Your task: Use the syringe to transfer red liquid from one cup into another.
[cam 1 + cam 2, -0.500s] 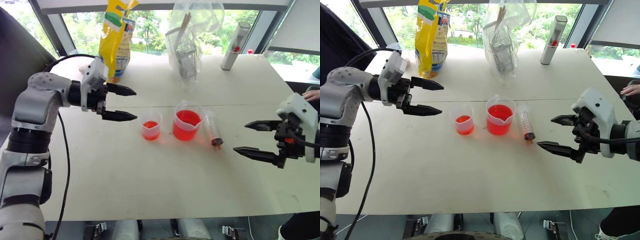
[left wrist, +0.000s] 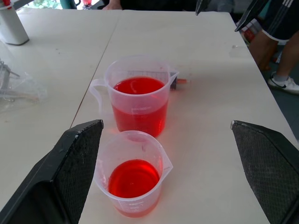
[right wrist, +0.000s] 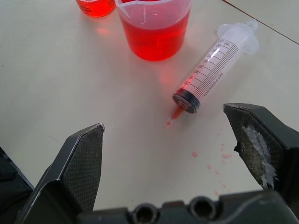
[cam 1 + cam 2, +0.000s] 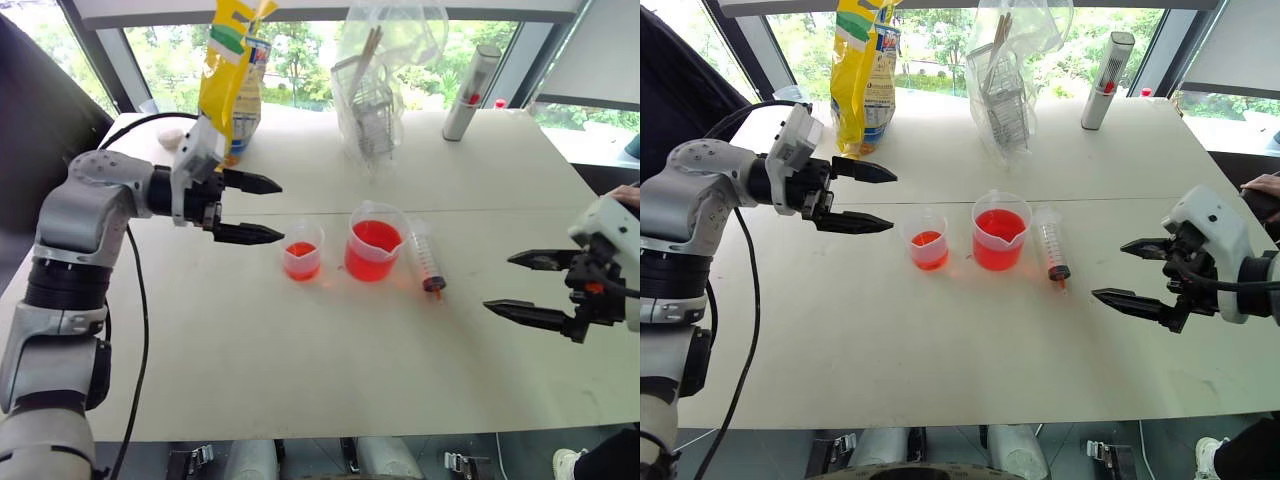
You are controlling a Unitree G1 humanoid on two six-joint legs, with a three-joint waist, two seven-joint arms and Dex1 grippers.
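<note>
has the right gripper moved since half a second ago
Yes. The right gripper, open, has drawn back from the syringe toward the table's right edge; the syringe lies where it was beside the larger beaker.

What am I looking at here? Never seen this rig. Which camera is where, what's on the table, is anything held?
It is a humanoid robot with two arms, each ending in a two-fingered black pincer. Two pictures come from a stereo camera on its head, looking down over the table. The other two come from cameras on the wrists, looking out between each pincer's own fingers.

On the table stand a smaller cup and a larger spouted beaker, both holding red liquid. A syringe lies flat beside the beaker, with a few red drops near its tip. Farther back are a yellow bag, a clear bag and a white cylinder.

The left pincer and right pincer both hang open above the table, holding nothing.
</note>
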